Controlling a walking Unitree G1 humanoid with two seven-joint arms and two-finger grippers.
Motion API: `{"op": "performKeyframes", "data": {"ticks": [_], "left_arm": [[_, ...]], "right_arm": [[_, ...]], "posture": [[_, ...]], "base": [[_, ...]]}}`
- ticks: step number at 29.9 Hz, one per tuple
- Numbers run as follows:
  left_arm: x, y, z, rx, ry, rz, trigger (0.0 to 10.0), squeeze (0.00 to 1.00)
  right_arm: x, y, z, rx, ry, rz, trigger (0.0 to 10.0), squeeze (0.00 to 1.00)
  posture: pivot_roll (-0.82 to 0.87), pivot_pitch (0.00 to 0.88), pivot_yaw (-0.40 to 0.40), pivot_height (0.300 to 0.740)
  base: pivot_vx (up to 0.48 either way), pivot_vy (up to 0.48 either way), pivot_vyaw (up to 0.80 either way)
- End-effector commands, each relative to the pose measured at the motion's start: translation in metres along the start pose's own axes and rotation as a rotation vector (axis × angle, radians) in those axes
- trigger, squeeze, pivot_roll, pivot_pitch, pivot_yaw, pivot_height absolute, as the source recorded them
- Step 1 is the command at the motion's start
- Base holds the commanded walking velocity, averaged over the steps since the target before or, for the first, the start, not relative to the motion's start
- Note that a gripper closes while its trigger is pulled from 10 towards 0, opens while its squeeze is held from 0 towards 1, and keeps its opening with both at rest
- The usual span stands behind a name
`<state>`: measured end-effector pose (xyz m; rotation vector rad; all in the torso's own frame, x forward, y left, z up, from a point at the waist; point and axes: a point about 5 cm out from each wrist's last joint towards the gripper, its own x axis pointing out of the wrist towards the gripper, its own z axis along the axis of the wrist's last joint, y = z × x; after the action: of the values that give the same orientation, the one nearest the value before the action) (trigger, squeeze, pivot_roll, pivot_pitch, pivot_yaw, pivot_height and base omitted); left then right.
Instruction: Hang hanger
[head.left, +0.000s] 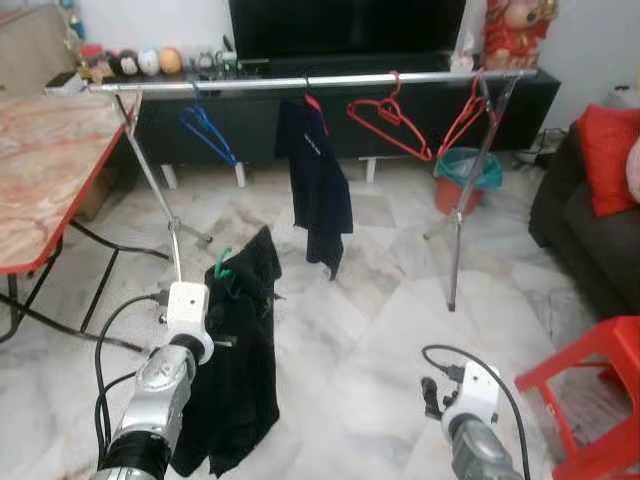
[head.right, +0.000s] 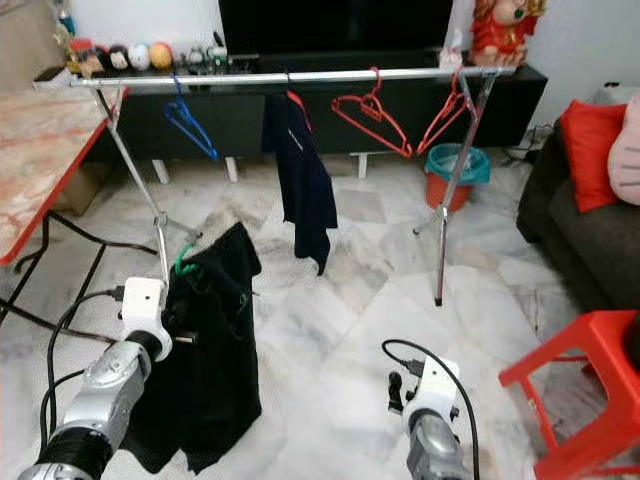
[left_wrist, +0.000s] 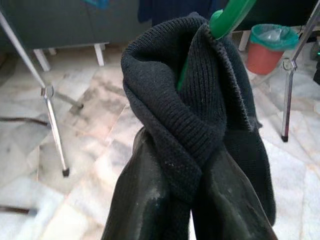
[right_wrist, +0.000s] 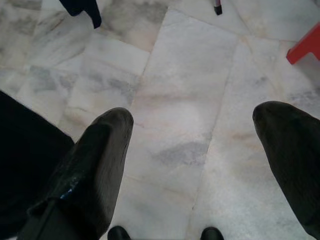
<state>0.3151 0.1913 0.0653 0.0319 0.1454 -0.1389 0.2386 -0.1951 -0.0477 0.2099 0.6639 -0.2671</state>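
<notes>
A green hanger carries a black knit garment that hangs down at the lower left. My left gripper is shut on the garment's neck just under the green hook. Ahead stands a silver clothes rail with a blue hanger, a dark garment and two red hangers on it. My right gripper is open low over the marble floor, with nothing between its fingers.
A marble-topped table with a red rim stands on the left. A red stool is at the lower right, a dark sofa behind it. A teal-lined red bin sits by the rail's right legs. A low TV cabinet runs behind.
</notes>
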Motion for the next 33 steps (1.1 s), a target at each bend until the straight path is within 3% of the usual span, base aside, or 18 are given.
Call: {"op": "performKeyframes", "data": {"ticks": [1,16,25,33], "left_arm": [[0.005,0.002,0.010,0.018,-0.044,0.006,10.0,0.00],[0.007,0.003,0.011,0.011,-0.054,0.016,10.0,0.00],[0.007,0.005,0.008,-0.004,-0.044,0.050,10.0,0.00],[0.006,0.010,0.005,-0.006,-0.030,0.082,10.0,0.00]], "right_arm": [[0.000,0.000,0.000,0.002,0.003,-0.005,10.0,0.00],[0.000,0.004,0.000,-0.010,-0.001,0.051,10.0,0.00],[0.000,0.009,-0.002,-0.034,0.004,0.094,10.0,0.00],[-0.001,0.011,-0.005,-0.030,0.018,0.111,10.0,0.00]], "posture": [[-0.06,0.000,0.038,0.740],[-0.06,0.000,0.033,0.740],[-0.06,0.000,0.031,0.740],[-0.06,0.000,0.031,0.740]], "base": [[0.274,0.000,0.00],[0.292,0.000,0.00],[0.300,0.000,0.76],[0.302,0.000,0.00]]}}
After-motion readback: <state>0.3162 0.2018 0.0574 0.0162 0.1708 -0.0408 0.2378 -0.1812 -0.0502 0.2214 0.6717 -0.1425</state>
